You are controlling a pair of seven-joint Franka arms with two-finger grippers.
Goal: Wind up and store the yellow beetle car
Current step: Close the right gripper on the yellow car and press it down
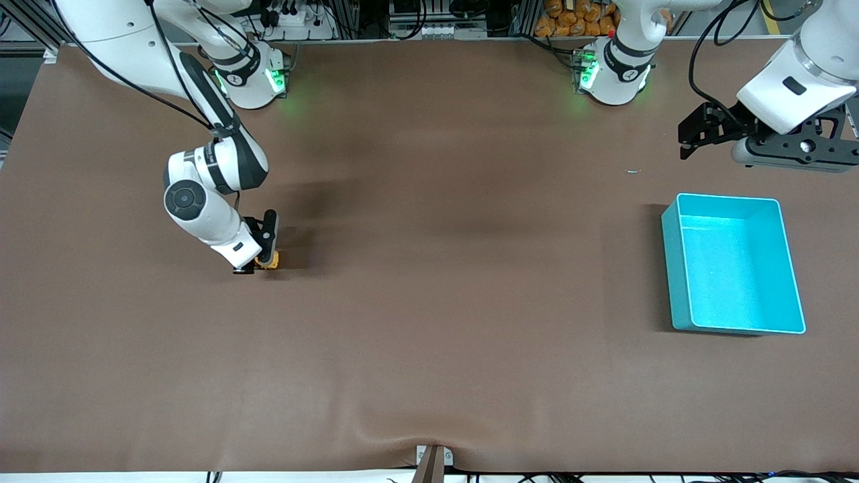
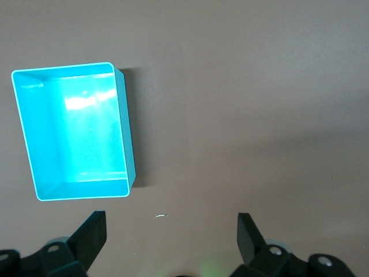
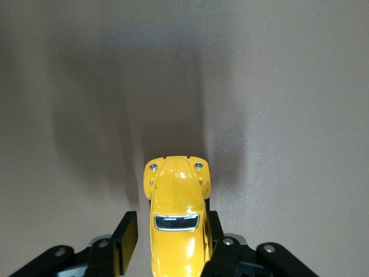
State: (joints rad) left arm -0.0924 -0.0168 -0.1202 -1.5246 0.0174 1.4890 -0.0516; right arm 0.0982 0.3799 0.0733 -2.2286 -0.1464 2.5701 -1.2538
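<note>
The yellow beetle car (image 1: pixel 272 260) stands on the brown table toward the right arm's end. In the right wrist view the car (image 3: pixel 177 213) sits between the fingers of my right gripper (image 3: pixel 172 224). One finger (image 3: pixel 216 231) lies against the car's side, and the other finger (image 3: pixel 128 231) stands a narrow gap off it. From the front, my right gripper (image 1: pixel 258 260) is low at the table around the car. My left gripper (image 1: pixel 691 137) hangs open in the air near the turquoise bin (image 1: pixel 728 197), with nothing in it (image 2: pixel 170 226).
The turquoise bin (image 2: pixel 128 138) has nothing in it and stands toward the left arm's end of the table. A small pale scrap (image 1: pixel 633 172) lies on the cloth between the bin and the left arm's base. The cloth wrinkles at the near table edge (image 1: pixel 433 443).
</note>
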